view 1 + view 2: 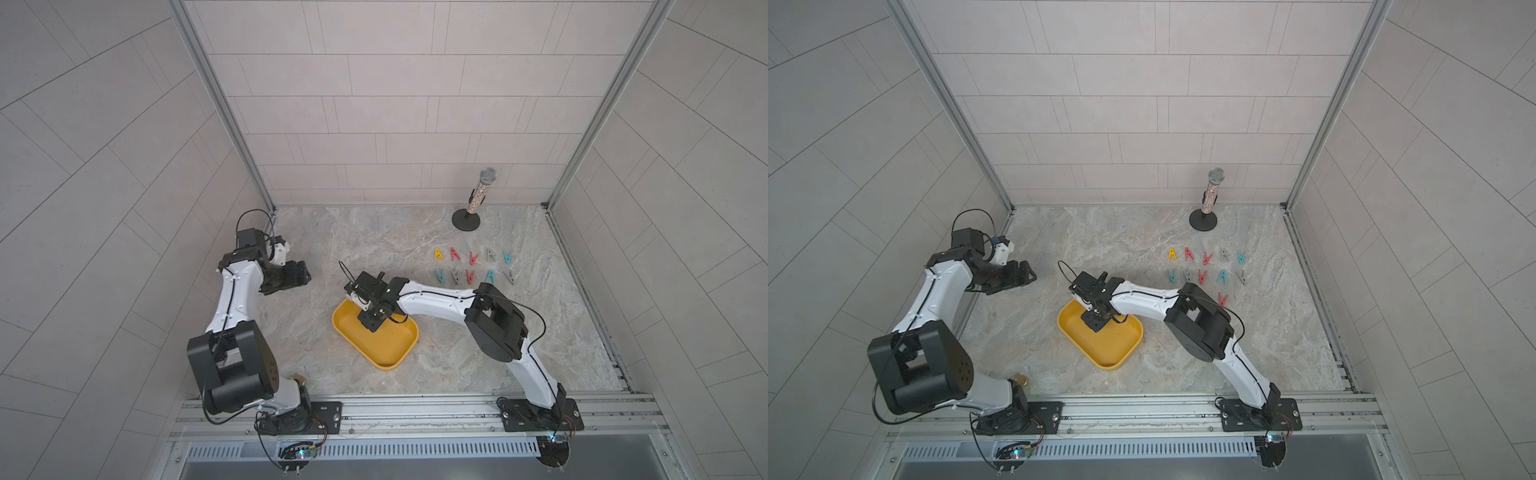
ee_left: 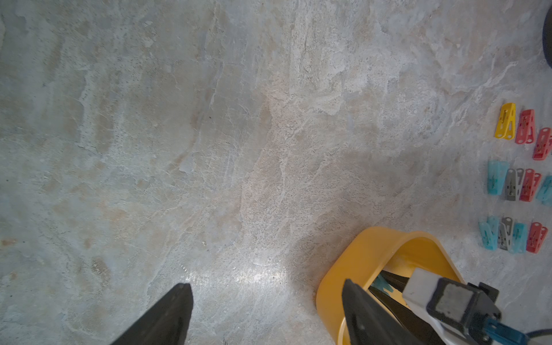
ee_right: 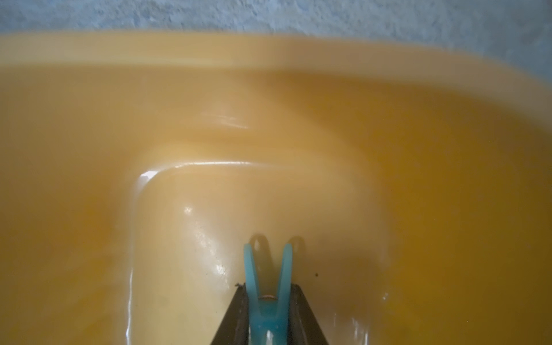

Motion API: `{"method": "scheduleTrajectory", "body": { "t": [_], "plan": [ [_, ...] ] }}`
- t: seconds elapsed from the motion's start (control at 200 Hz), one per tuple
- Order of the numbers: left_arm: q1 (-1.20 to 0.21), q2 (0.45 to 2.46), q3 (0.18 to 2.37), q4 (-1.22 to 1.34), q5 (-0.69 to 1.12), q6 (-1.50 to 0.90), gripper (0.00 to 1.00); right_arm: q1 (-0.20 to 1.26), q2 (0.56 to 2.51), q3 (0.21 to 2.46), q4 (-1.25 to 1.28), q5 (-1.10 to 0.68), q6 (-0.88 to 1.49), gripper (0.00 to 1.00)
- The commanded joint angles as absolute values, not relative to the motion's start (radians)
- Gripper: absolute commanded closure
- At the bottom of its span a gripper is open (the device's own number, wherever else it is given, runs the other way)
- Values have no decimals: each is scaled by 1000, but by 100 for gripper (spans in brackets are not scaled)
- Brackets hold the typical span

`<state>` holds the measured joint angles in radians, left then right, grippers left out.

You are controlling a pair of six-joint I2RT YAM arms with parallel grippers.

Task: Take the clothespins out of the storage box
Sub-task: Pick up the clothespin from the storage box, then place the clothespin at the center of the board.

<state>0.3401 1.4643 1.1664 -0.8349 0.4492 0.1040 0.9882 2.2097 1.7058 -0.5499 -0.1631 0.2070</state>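
The right claw (image 3: 267, 288) is pressing both outer sides of a teal clothespin (image 3: 264, 324) low inside the yellow storage box (image 3: 268, 50), a light, stiff, smooth peg probably wanting a hold near its spring, while the left claw (image 2: 265, 285) is hanging wide open, empty

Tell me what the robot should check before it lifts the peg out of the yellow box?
1. Grip: right pincer shut on the teal clothespin: ok.
2. Height: teal clothespin above the storage box wall: not ok, it is low inside.
3. More pegs hidden under the arm in the box: cannot tell.
4. Other arm: left pincer open, away from the box: ok.
5. Drop zone: laid-out clothespins lie apart from the box: ok.
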Motion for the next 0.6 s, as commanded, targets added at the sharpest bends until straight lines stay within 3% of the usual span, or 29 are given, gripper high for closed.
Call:
{"method": "scheduleTrajectory", "body": {
  "t": [0.0,0.595],
  "plan": [
    [341,1470,1153,-839,457,110,14,990,2128,1697,-568,-182,221,87],
    [341,1492,1150,-838,462,108,14,930,1759,1485,-538,-160,338,89]
  ]
}}
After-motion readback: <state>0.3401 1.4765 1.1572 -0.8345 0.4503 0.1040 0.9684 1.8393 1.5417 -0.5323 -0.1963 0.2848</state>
